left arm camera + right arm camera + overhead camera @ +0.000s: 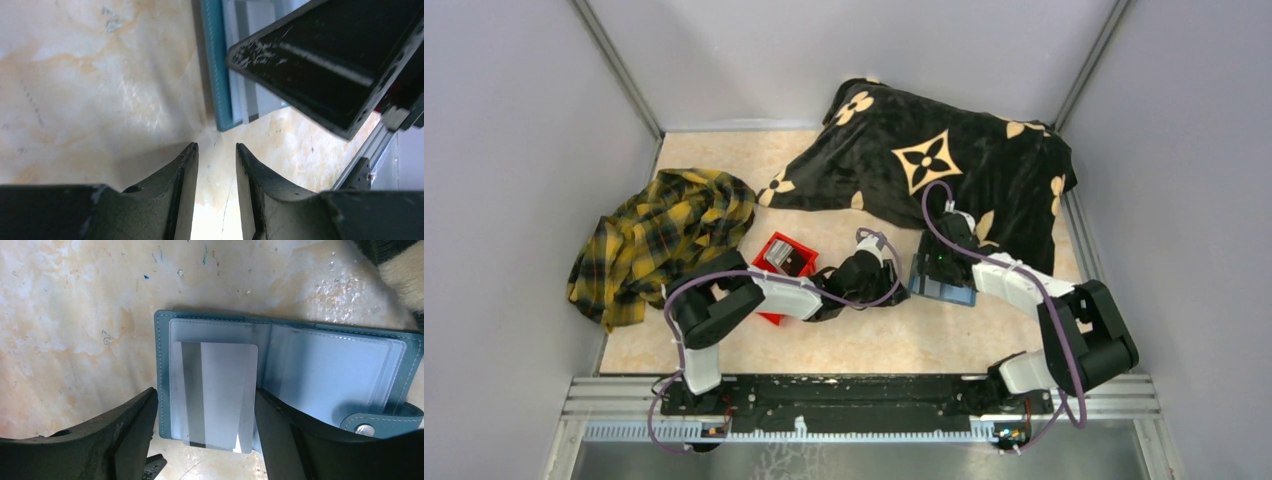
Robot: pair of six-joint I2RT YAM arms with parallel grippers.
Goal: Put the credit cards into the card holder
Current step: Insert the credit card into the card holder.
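R claw (205, 392) wide apart, straddling grey card (220, 370) that lies on L half of open card holder (330, 365), mid-frame on table (75, 315). L claw (216, 146) part-open, nothing btwn, just below holder's corner. More cards (777, 256) in red bin (760, 257), centre-left.

The teal card holder (330, 372) lies open on the counter (75, 315), a silvery dark-striped credit card (220, 390) overhanging one page.

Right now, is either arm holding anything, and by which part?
Nothing is gripped. The right gripper has its jaws open around a credit card lying on the open card holder, one jaw clear of its edge. The left gripper is empty.
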